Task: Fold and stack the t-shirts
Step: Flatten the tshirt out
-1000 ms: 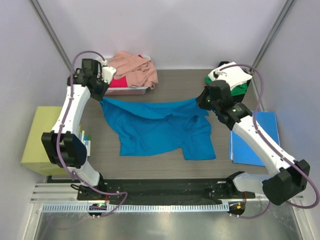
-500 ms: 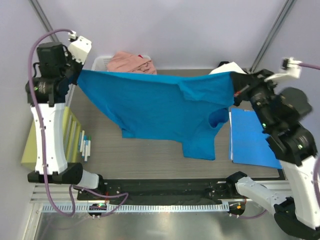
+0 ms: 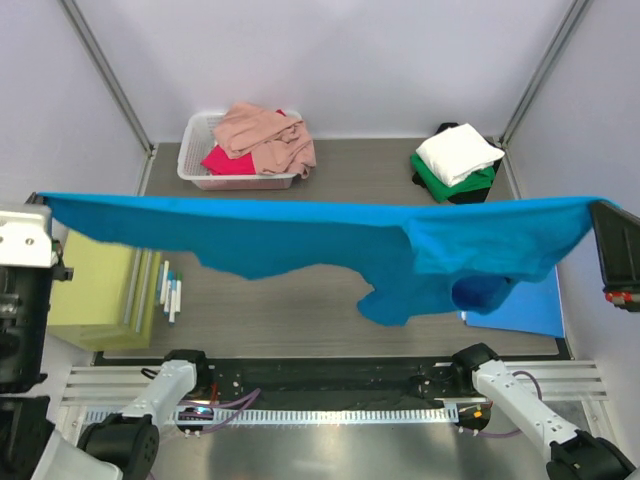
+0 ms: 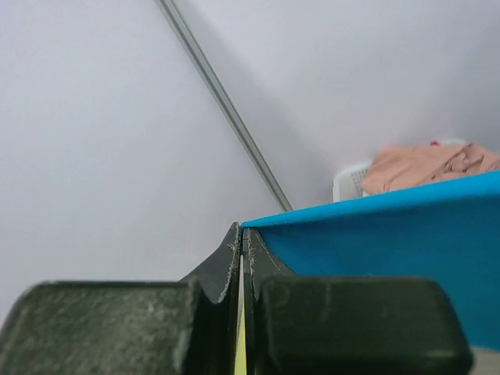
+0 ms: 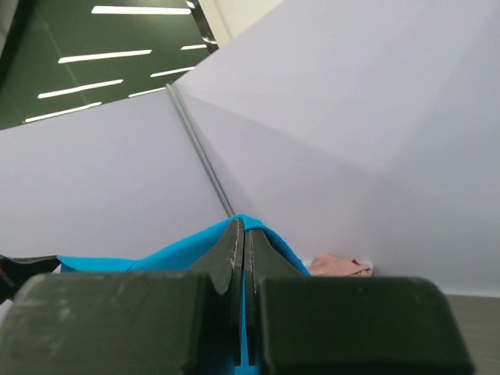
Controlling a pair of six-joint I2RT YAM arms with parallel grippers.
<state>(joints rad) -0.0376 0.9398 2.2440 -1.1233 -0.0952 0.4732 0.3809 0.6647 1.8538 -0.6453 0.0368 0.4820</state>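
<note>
Change vs. half a sec earlier: teal-blue t-shirt [image 3: 300, 240] had been raised higher & pulled much wider. Its top edge made a near-straight taut line almost wall to wall in the top view, where before it reached only from the basket [image 3: 192, 150] to the back-right stack. Both arms had swung out to the frame edges.

Shirt cloth looked thin & soft. The bottom edge hung in a loose wavy curve clear above the wood-grain table [image 3: 350, 170], w/ a round sleeve [image 3: 480, 295] opening sagging low on the right side. Salmon pink shirt [image 3: 265, 135] lay crumpled over magenta-red shirt [image 3: 225, 162] in the white mesh basket. White shirt [image 3: 458, 150] sat folded on green shirt [image 3: 455, 185]. Flat stiff blue sheet [image 3: 530, 310] lay at right, yellow-green block [image 3: 90, 300] at left.

Left gripper [image 4: 243, 238]: dark scuffed fingers pressed together, pinching one top corner of the shirt. Right gripper [image 5: 243, 230]: jaws likewise closed tight on the other corner, w/ cloth emerging at the tips.
</note>
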